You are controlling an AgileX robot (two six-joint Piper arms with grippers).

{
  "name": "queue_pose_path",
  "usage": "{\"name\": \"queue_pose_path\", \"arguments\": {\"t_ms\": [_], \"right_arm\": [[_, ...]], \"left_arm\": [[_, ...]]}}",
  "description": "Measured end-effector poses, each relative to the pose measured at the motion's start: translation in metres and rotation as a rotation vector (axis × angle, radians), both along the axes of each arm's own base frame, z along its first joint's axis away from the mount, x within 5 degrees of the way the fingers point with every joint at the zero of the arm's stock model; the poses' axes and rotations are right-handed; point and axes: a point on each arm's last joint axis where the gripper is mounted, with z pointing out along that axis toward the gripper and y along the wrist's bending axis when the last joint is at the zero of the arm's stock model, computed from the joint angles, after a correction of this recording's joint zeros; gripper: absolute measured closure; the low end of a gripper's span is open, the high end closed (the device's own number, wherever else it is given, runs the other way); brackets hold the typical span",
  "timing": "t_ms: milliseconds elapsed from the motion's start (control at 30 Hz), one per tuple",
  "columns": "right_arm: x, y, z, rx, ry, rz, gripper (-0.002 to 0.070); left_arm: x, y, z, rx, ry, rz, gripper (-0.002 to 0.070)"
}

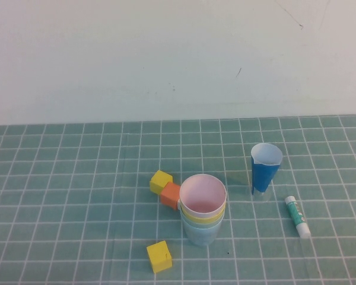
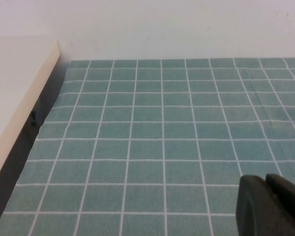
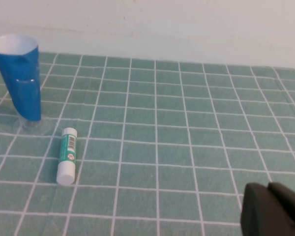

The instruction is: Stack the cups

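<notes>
The cups stand nested in one stack in the middle of the mat: a pink cup (image 1: 202,195) sits innermost on top, a yellow rim (image 1: 204,216) shows under it, and a light blue cup (image 1: 202,231) is outermost at the bottom. A green cup does not show. Neither arm appears in the high view. My left gripper (image 2: 265,183) is shut, over bare mat, holding nothing. My right gripper (image 3: 268,191) is also shut and holds nothing, away from the cups.
A taller dark blue cup (image 1: 265,168) (image 3: 21,77) stands right of the stack, a glue stick (image 1: 298,217) (image 3: 67,155) lying near it. Two yellow blocks (image 1: 161,181) (image 1: 159,256) and an orange block (image 1: 170,194) lie left of the stack. A white board (image 2: 17,93) borders the mat.
</notes>
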Motion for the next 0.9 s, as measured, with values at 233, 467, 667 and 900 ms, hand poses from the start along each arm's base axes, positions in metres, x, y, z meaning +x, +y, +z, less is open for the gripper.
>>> {"name": "queue_pose_path", "arguments": {"t_ms": [233, 467, 667, 900], "right_arm": [[0.0000, -0.0001, 0.0000, -0.004, 0.000, 0.000, 0.0678], [0.0000, -0.0002, 0.0000, -0.006, 0.000, 0.000, 0.0678], [0.0000, -0.0002, 0.0000, -0.007, 0.000, -0.001, 0.0678], [0.0000, -0.0002, 0.0000, -0.007, 0.000, -0.001, 0.0678]], "left_arm": [[0.0000, -0.0004, 0.0000, -0.018, 0.000, 0.001, 0.0677], [-0.0001, -0.0005, -0.0002, -0.019, 0.002, 0.001, 0.0677], [-0.0001, -0.0005, -0.0004, -0.021, 0.004, 0.001, 0.0677], [-0.0001, -0.0005, -0.0004, -0.021, 0.004, 0.001, 0.0677]]}}
